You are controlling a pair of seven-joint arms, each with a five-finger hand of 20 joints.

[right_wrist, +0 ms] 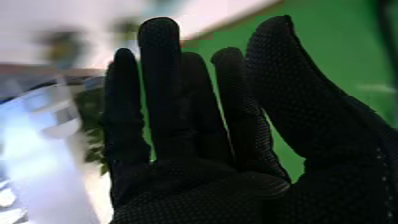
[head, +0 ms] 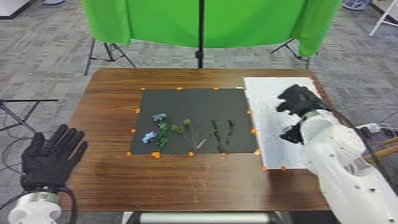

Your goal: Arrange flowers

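Stems (head: 230, 131) and blue flowers (head: 149, 136) lay side by side on the dark mat (head: 200, 102), mostly spaced apart, presumably so that each could be taken singly. Orange markers (head: 179, 89) edged the mat, probably to fix its position. The right hand (head: 302, 97) was over the white board (head: 266, 92), fingers extended, thumb apart, nothing visibly pinched, a posture judged suitable for grasping. The left hand (head: 49, 162) was spread beside the table (head: 111, 102), apparently parked out of the way.

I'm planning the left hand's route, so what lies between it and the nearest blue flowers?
In the head view, brown table, then the left edge of the dark mat, with orange markers.
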